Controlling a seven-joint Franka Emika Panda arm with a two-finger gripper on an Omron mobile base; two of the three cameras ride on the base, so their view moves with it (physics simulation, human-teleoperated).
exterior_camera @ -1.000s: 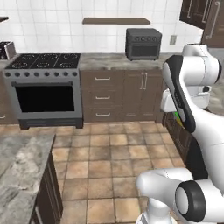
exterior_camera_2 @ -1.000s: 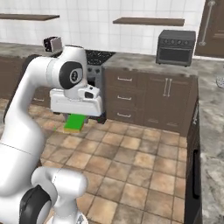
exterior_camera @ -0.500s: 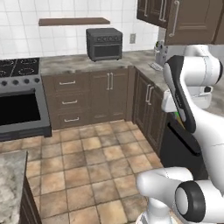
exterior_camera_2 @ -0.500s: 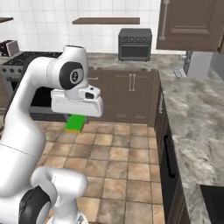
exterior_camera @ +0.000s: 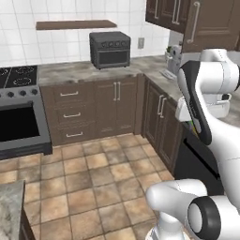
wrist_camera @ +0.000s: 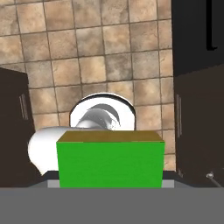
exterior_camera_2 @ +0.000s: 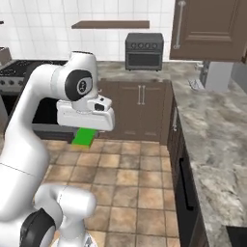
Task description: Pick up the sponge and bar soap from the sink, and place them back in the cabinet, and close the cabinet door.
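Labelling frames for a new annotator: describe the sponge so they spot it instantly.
Start at the big white robot arm over the brown tiled floor. Under its boxy white hand, the tool carries the small flat rectangular sponge: bright green face with a thin yellow edge, the only vivid green among brown cabinets and grey counters.

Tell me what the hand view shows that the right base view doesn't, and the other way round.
Hand view alone: the tiled floor straight below with dark cabinet fronts at both sides.
Right base view alone: the toaster oven on the far counter, the wall shelf, the stove at the left, and a brown cabinet door with a silver bar handle at the upper right.
Both: the green sponge held under the gripper, over brown floor tiles.
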